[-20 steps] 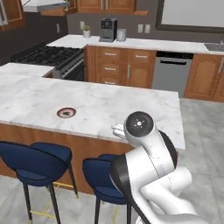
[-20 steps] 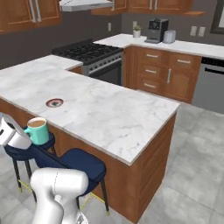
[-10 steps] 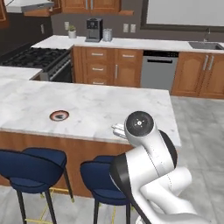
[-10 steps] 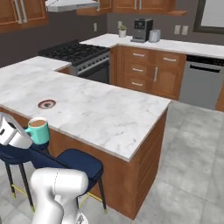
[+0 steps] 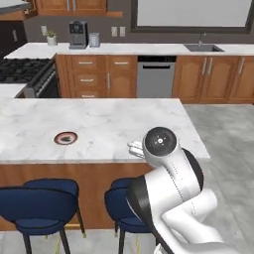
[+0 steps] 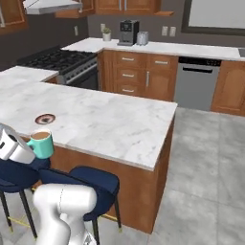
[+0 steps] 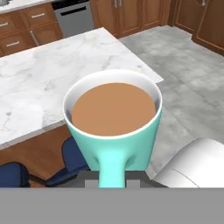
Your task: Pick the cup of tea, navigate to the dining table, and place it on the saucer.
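Gripper [image 7: 111, 177] was clamped on the handle of the cup [image 7: 113, 124], held upright and full of tea, in the hand view; table [image 7: 39, 83] edge and a stool [image 7: 74, 159] lay beyond.

Right base view: gripper [image 6: 24, 146] held the cup [image 6: 42, 144] off the near edge of the table [image 6: 105, 122], above the stools [image 6: 81, 181]. Saucer [image 6: 45, 118] sat on the marble, beyond the cup.

Left base view: arm [image 5: 171, 188] hid the cup. Saucer [image 5: 65, 138] lay left of it on the table [image 5: 104, 124]; stools [image 5: 39, 203] stood below. Dishwasher [image 5: 156, 77] behind.
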You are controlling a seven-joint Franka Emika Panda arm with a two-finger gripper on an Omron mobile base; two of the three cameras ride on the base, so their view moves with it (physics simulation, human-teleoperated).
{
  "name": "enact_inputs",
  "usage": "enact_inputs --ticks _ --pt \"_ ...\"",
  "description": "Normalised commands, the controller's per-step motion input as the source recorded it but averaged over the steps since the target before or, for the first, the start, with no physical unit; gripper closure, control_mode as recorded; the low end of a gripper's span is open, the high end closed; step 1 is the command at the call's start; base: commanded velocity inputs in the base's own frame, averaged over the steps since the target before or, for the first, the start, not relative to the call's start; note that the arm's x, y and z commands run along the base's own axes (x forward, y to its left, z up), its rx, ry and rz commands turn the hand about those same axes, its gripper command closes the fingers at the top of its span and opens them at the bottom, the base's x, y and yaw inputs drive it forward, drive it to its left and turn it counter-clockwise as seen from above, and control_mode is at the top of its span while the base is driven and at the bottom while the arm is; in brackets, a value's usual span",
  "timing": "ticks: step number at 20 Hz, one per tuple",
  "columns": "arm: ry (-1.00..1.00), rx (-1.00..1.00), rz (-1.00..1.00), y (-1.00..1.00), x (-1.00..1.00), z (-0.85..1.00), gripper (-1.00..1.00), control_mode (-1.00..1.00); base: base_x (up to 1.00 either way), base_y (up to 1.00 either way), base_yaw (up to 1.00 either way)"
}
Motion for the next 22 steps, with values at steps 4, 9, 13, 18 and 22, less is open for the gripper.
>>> enact_inputs --ticks 4,9,13,18,22 --pt "0.0 0.0 0.0 0.0 0.0 0.0 1.0 1.0 -0.01 1.0 -0.35" --pt "0.0 0.0 0.0 0.0 0.0 0.0 1.0 1.0 0.12 1.0 -0.26" --pt "0.0 0.0 0.0 0.0 0.0 0.0 1.0 1.0 0.2 0.98 -0.21" --pt "0.0 0.0 0.0 0.0 0.0 0.0 1.0 1.0 0.26 0.7 -0.11" --pt "0.0 0.0 0.0 0.0 0.0 0.0 1.0 1.0 0.46 0.28 0.0"
